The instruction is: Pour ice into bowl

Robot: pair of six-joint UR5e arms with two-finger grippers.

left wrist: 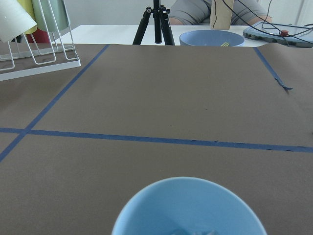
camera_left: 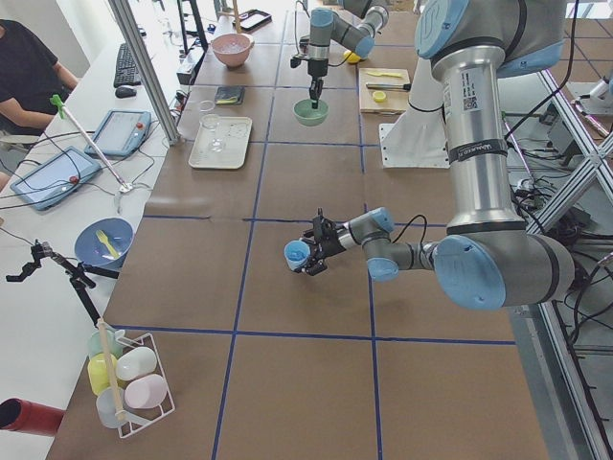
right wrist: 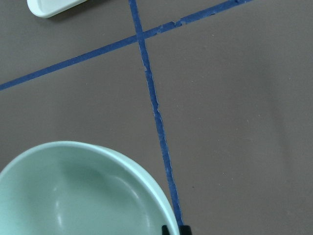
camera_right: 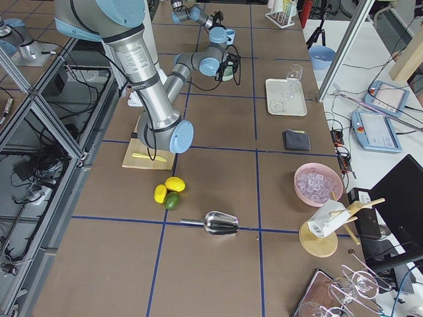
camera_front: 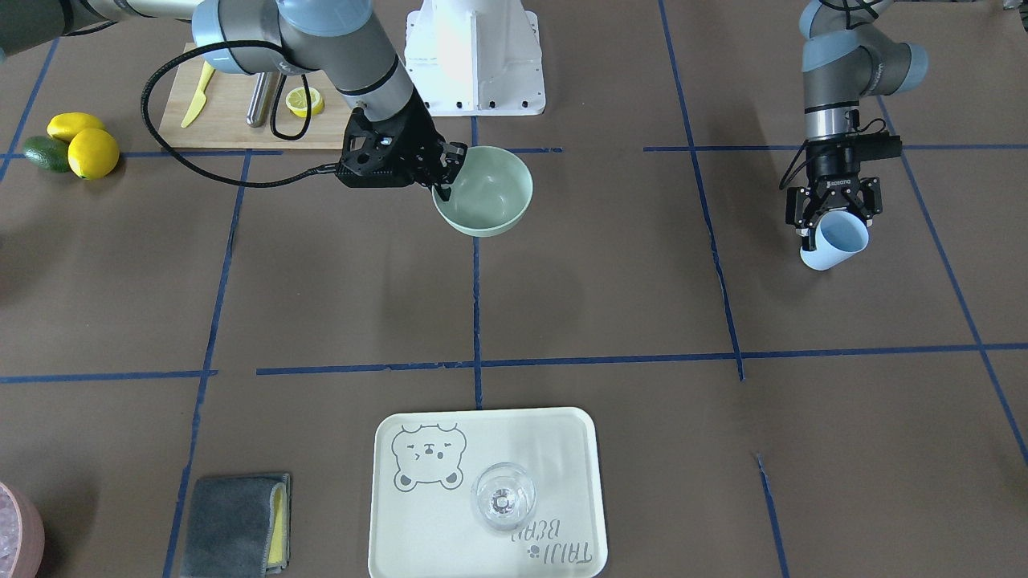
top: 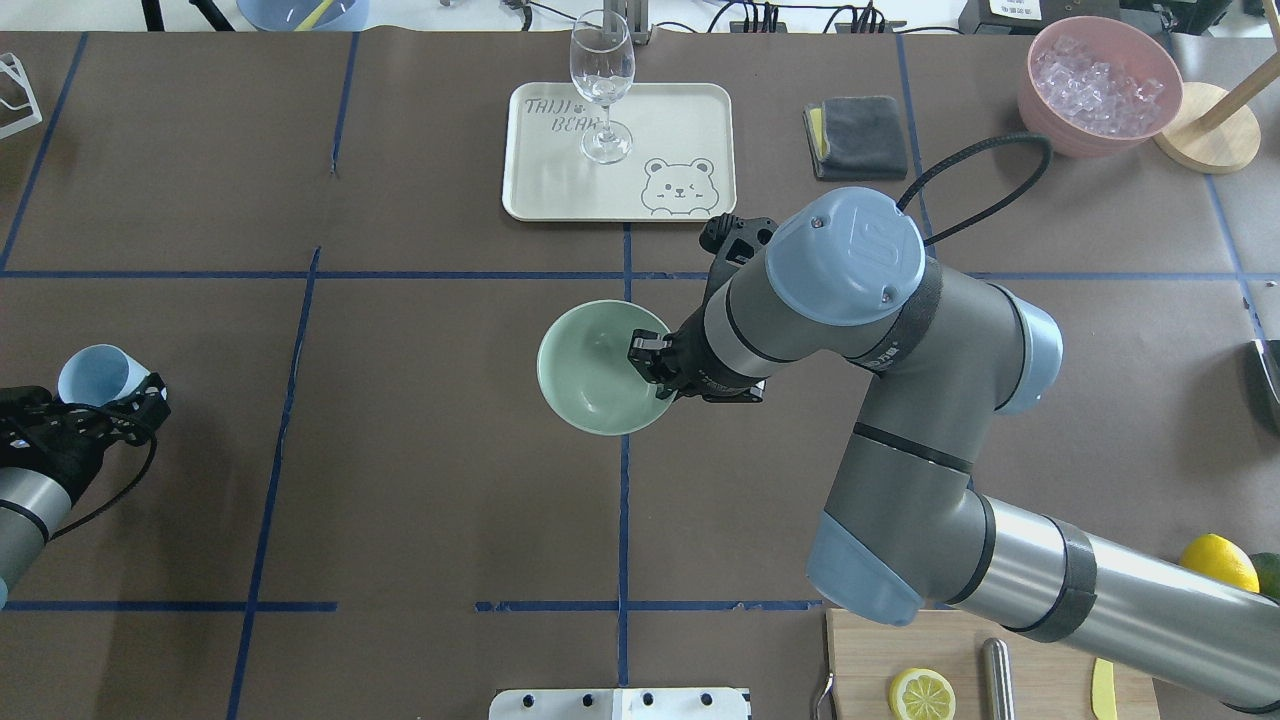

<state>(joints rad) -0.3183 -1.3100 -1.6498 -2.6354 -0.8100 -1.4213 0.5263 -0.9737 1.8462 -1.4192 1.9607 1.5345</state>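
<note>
Our right gripper (camera_front: 444,172): jaws pinched on the bowl (camera_front: 490,197) rim, mid desk (camera_front: 610,289), probably steadying the pour target. Left gripper (camera_front: 835,217): jaws clamp the tilted blue cup (camera_front: 839,241), well apart from the bowl. Ice (left wrist: 195,231) seemingly glints inside the cup.

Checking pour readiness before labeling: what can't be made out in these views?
- Any ice in the light blue cup: the left wrist view cuts the cup's inside off at its bottom edge, and the cup is too small in the overhead view.
- The right gripper's fingers on the bowl: the right wrist view shows only their tips at its bottom edge.
- The pink container: mostly cut off by the front-facing view's left edge.
</note>
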